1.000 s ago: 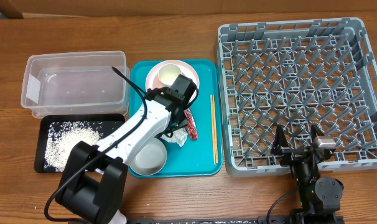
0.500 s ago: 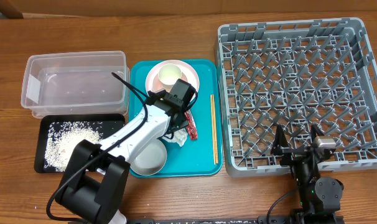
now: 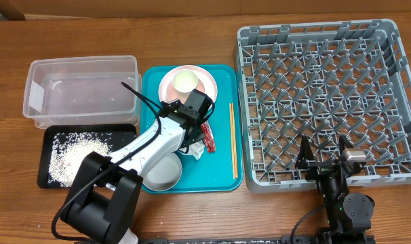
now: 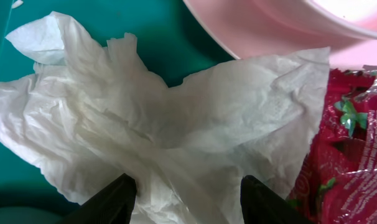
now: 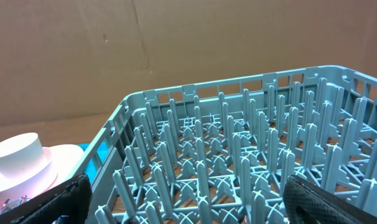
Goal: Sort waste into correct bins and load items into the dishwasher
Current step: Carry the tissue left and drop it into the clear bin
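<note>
A crumpled white napkin (image 4: pixel 176 124) lies on the teal tray (image 3: pixel 222 173), and my left gripper (image 4: pixel 187 193) is down over it. Its fingers are open, one on each side, with paper bunched between them. Touching the napkin's right side is the red wrapper (image 4: pixel 350 155). From overhead the left gripper (image 3: pixel 194 139) sits just below the pink plate (image 3: pixel 207 87), which carries the white cup (image 3: pixel 185 81). A whitish bowl (image 3: pixel 161 171) rests at the tray's front. My right gripper (image 3: pixel 324 163) hangs open at the front edge of the grey dishwasher rack (image 3: pixel 327 102), holding nothing.
The clear tub (image 3: pixel 80 91) stands left of the teal tray. In front of it is the black tray (image 3: pixel 117 132) with loose rice (image 3: pixel 73 152). Two thin wooden sticks lie along the teal tray's right side.
My left gripper has slid a little toward the front of the tray, down onto the napkin. The right arm has stayed still.
</note>
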Controlling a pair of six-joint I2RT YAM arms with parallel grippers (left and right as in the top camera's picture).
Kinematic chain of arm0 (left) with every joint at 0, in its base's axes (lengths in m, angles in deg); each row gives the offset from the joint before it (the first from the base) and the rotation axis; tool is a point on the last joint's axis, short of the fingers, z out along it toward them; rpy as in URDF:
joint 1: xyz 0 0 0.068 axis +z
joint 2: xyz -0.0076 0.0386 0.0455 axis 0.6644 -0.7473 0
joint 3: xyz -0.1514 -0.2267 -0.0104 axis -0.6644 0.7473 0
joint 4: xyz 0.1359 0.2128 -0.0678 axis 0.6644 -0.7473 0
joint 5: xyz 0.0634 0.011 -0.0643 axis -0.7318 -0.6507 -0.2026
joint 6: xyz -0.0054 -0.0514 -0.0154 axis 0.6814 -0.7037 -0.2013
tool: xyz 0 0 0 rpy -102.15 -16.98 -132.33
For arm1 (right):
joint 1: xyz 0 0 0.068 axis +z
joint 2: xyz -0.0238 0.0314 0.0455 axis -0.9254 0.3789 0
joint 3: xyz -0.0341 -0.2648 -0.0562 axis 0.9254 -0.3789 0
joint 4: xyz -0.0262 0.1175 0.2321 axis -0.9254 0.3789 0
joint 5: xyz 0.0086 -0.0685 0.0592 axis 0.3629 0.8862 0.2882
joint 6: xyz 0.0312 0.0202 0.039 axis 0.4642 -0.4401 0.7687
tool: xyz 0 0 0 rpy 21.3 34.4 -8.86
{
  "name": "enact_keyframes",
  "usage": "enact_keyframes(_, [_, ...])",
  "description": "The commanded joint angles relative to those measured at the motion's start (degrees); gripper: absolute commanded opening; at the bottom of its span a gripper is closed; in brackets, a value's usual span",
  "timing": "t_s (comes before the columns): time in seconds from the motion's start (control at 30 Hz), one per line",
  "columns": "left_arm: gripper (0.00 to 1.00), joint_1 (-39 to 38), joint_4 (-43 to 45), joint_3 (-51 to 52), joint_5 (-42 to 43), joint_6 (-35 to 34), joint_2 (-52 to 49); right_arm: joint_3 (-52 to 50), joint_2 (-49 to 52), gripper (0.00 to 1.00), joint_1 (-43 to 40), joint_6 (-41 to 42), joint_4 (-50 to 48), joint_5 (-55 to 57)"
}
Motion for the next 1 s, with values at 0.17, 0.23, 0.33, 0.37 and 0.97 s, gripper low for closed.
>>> enact_keyframes(0.17, [0.55, -0.1, 0.9, 0.6, -1.0, -0.8, -2.4, -0.6, -0.5, 1.0, -0.1, -0.2, -0.5, -0.1])
enact_keyframes(0.23, [0.55, -0.1, 1.2, 0.6, -0.5, -0.8, -3.2, -0.6, -0.5, 1.0, -0.1, -0.2, -0.5, -0.1])
enact_keyframes(0.33, [0.47, -0.1, 1.5, 0.6, -0.1, -0.7, -3.4, -0.6, -0.5, 1.0, -0.1, -0.2, -0.5, -0.1])
enact_keyframes(0.37, [0.44, -0.1, 1.6, 0.6, -0.1, -0.7, -3.4, -0.6, -0.5, 1.0, -0.1, -0.2, -0.5, -0.1])
enact_keyframes(0.97, [0.04, 1.5, -7.9, -13.3, -1.7, 10.5, 2.3, -0.6, -0.5, 1.0, -0.1, -0.2, -0.5, -0.1])
